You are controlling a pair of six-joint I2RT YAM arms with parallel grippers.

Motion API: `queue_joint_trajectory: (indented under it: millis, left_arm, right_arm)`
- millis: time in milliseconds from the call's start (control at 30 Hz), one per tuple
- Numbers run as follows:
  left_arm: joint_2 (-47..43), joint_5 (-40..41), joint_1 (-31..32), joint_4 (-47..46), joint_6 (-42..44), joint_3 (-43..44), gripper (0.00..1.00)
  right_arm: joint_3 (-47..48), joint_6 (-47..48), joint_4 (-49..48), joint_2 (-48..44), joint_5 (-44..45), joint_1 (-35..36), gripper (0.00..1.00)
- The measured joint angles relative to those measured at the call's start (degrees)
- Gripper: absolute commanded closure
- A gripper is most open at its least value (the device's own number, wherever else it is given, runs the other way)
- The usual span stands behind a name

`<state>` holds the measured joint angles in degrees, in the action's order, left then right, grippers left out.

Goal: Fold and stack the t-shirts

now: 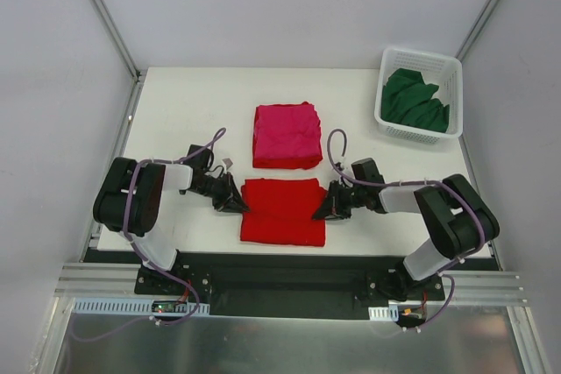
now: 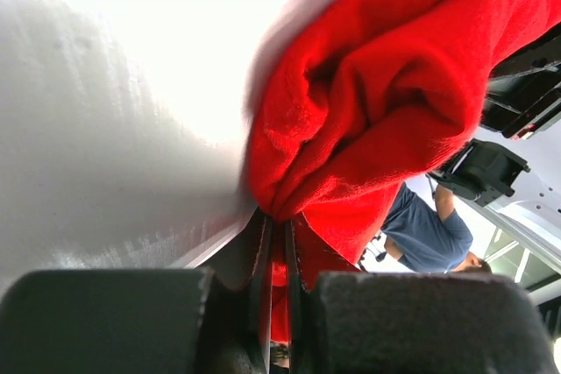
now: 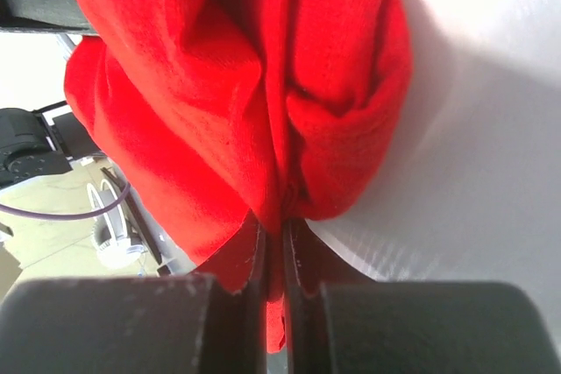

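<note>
Pinching red t-shirt (image 1: pixel 282 216) edges, left claw (image 1: pixel 242 206), right claw (image 1: pixel 317 212), shirt seemingly folded

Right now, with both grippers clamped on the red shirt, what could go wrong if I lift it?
The left gripper and right gripper pinch only bunched edges of the red t-shirt; its middle could sag and unfold. The pink t-shirt lies just behind; a low carry could rumple it.

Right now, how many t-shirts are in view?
3. A folded bright red cotton t-shirt, near centre, gripped by left tool and right tool; a folded magenta-pink cotton t-shirt behind it; a dark green cotton t-shirt in the white plastic lattice basket, far right, possibly hiding more.
</note>
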<state>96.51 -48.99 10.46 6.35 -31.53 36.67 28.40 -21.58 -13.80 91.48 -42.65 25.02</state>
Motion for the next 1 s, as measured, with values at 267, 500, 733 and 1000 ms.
queue_joint_trajectory:
  millis: [267,500,733,1000]
  left_arm:
    - [-4.0,0.2,0.5,0.4,-1.0,-0.7,1.00]
    - [-12.3,0.2,0.5,2.0,-3.0,0.7,1.00]
    - [-14.8,0.1,0.5,5.7,-4.6,6.5,1.00]
    - [-15.0,0.0,0.5,10.1,-5.6,15.2,1.00]
  right_arm:
    - [1.3,2.2,8.8,-5.9,3.1,0.3,0.99]
    - [5.5,3.5,16.7,-13.3,5.9,0.4,0.99]
    - [7.9,4.1,20.9,-16.1,7.6,0.3,0.99]
    - [14.7,4.7,28.3,-18.6,10.1,0.3,0.99]
